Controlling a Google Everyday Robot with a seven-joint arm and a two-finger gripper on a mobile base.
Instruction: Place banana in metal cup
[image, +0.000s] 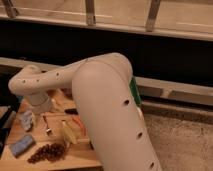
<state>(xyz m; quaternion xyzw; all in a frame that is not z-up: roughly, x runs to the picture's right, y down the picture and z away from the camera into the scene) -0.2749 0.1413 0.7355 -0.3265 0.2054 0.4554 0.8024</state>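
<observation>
The banana (68, 133) is long, thin and pale yellow, with a small bend in it. It lies flat on the brown wooden table (75, 155), near the front edge. One end points to the far left and the other end points to the near right. Nothing holds it. The gripper (44, 109) hangs at the end of the white arm, to the left of the banana and farther back, not touching it.

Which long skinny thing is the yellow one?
The banana, pale yellow, just left of the red-orange chili pepper in the picture. The gripper is farther up-left, under the arm's white end.
</observation>
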